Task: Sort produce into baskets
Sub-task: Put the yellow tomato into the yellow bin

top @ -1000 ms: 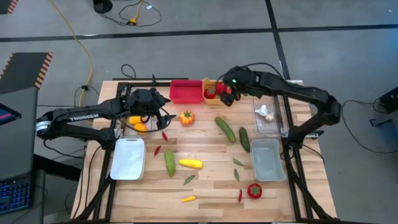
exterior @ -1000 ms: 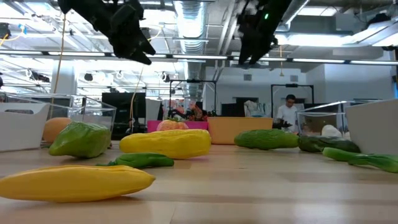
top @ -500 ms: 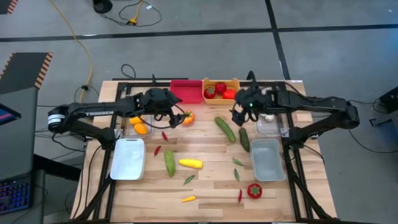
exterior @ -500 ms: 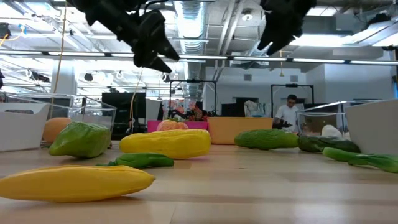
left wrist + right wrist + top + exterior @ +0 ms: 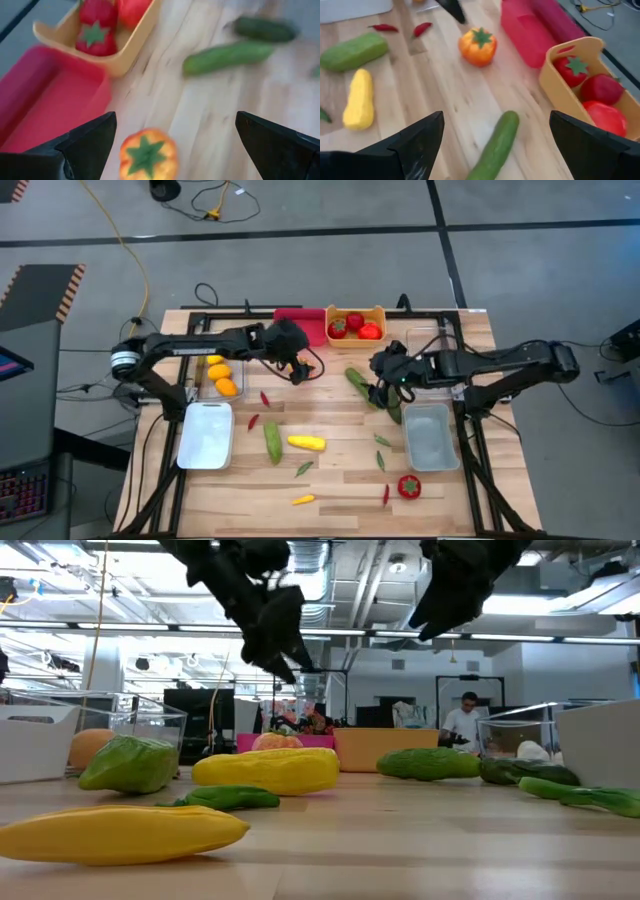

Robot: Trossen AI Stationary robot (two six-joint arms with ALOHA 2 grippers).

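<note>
Dark, wedge-shaped fingers of the left gripper (image 5: 172, 145) stand wide apart and hold nothing; between them lies a glossy orange pepper (image 5: 146, 154) with a green star-shaped stem. In the high view this gripper (image 5: 297, 370) hovers over the wooden table (image 5: 340, 480) near its far edge, just in front of the red bin (image 5: 299, 323).

The right gripper (image 5: 495, 145) is also spread wide and empty, hanging above a smooth, long green cucumber (image 5: 495, 146). From above, it (image 5: 380, 385) sits right of the table's middle, over two cucumbers (image 5: 361, 386) lying side by side.

Beside the red bin, at the far edge, a yellow bin (image 5: 356, 326) holds three round red tomatoes (image 5: 354, 327). A clear tub (image 5: 219, 375) by the left edge holds orange pieces. White trays rest near the left (image 5: 206, 435) and right (image 5: 432, 437) edges. A yellow squash (image 5: 306, 443), chilies and a tomato (image 5: 409, 486) lie scattered towards the near edge.
</note>
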